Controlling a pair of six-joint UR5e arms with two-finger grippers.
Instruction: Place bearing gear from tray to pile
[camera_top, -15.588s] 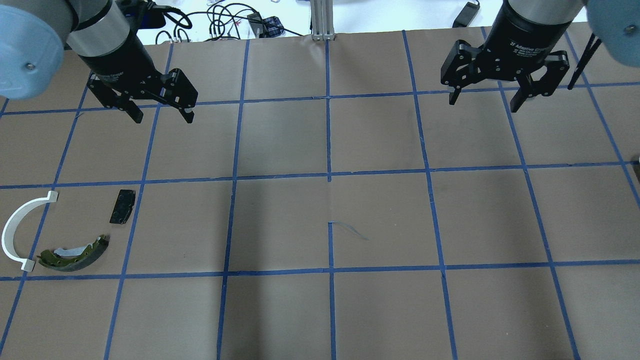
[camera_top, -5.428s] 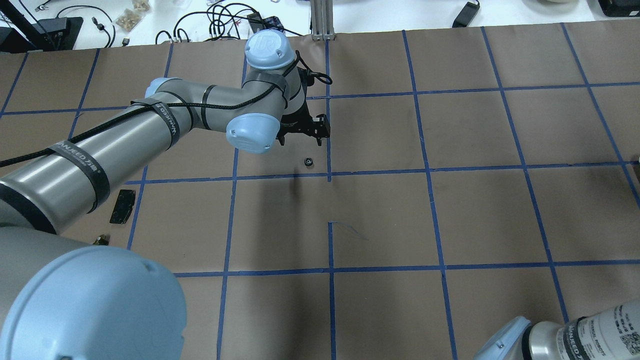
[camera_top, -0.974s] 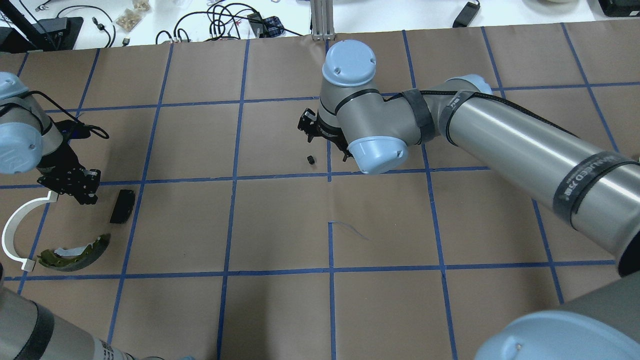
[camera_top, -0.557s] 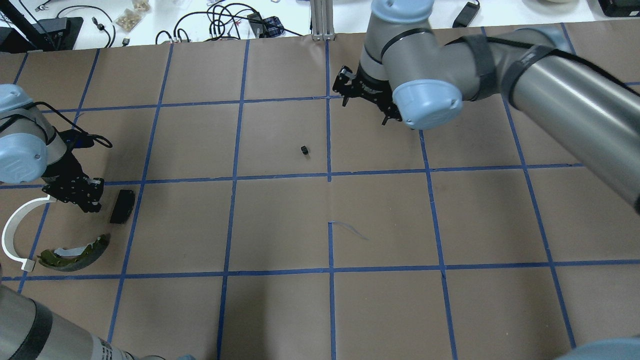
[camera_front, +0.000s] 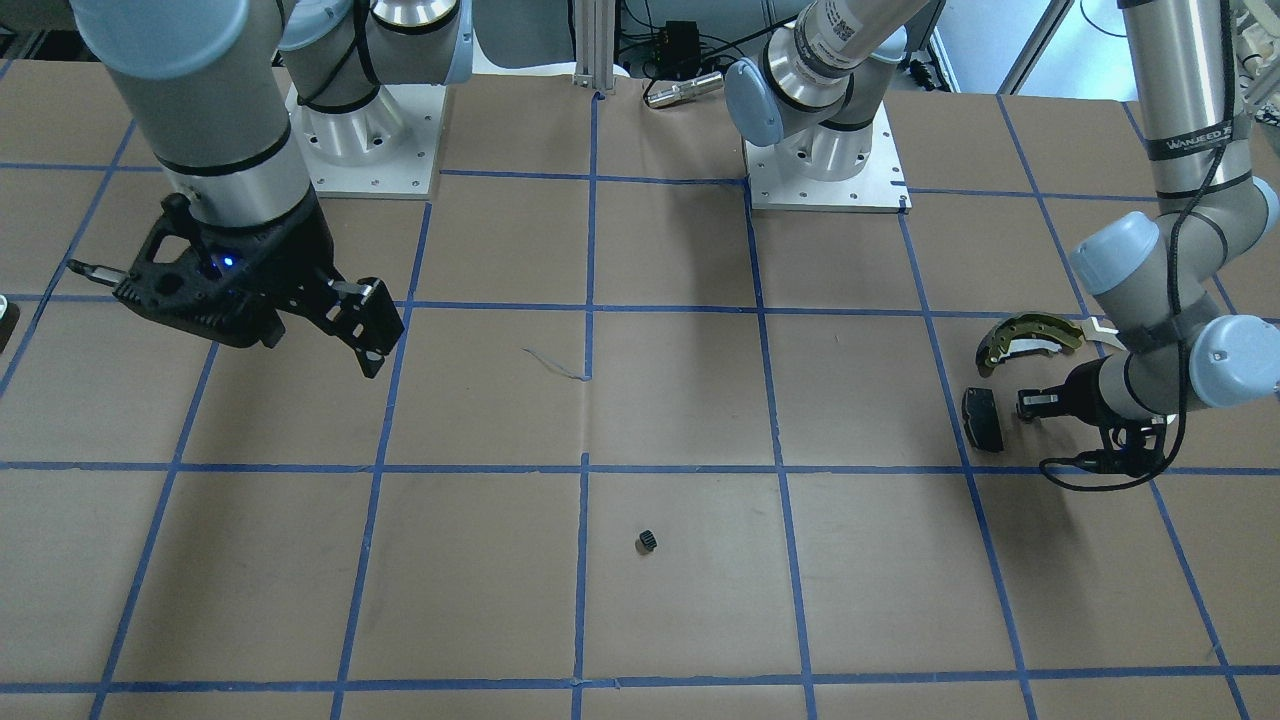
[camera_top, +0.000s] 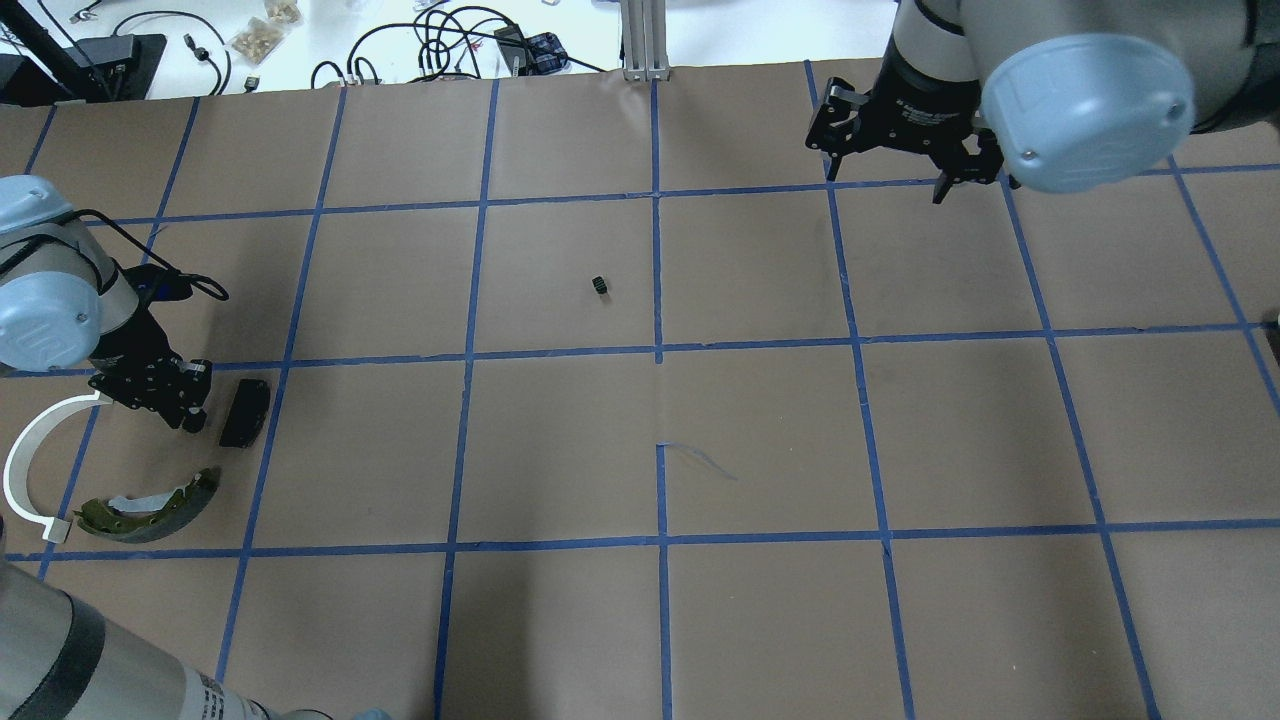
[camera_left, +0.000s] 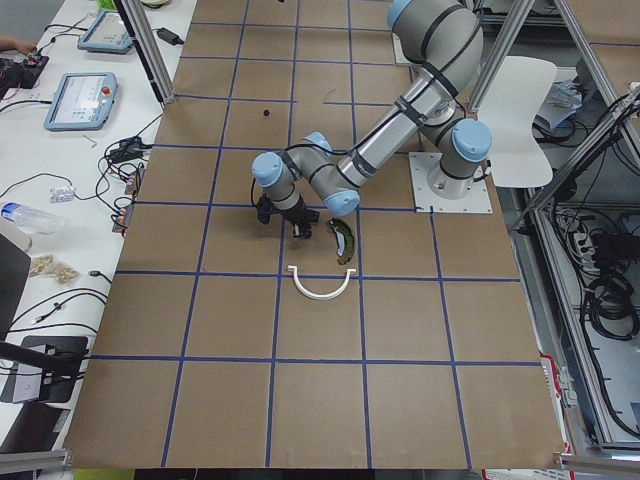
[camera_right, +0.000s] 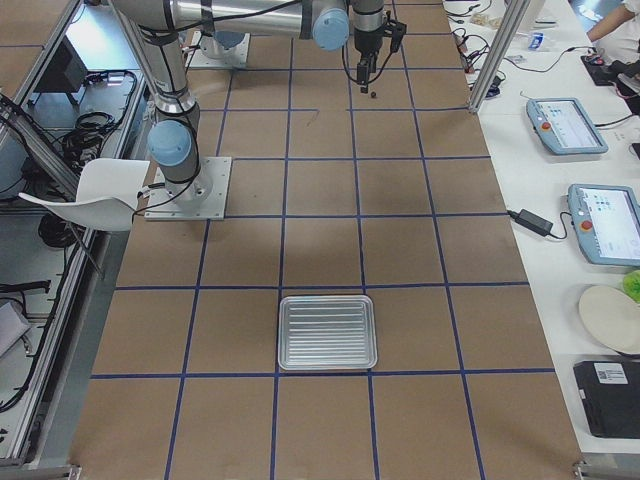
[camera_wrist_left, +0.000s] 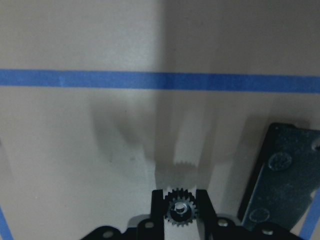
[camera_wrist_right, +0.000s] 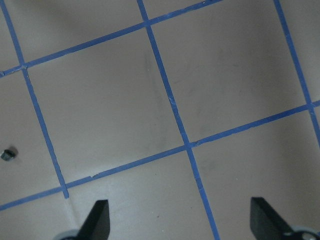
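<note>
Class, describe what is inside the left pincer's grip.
A small black toothed gear sits clamped between the fingers of the left pincer. Its rear face is hidden.

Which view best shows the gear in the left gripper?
The left wrist-mounted view: the gear sits close up between the fingers, teeth visible. Overhead and front-facing views show only the left gripper beside the black pad; the gear is hidden there. Exterior left is too distant.

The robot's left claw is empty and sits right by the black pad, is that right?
No. The left gripper is not empty: it is shut on a small gear, as the left wrist-mounted view shows. It does sit right by the black pad.
</note>
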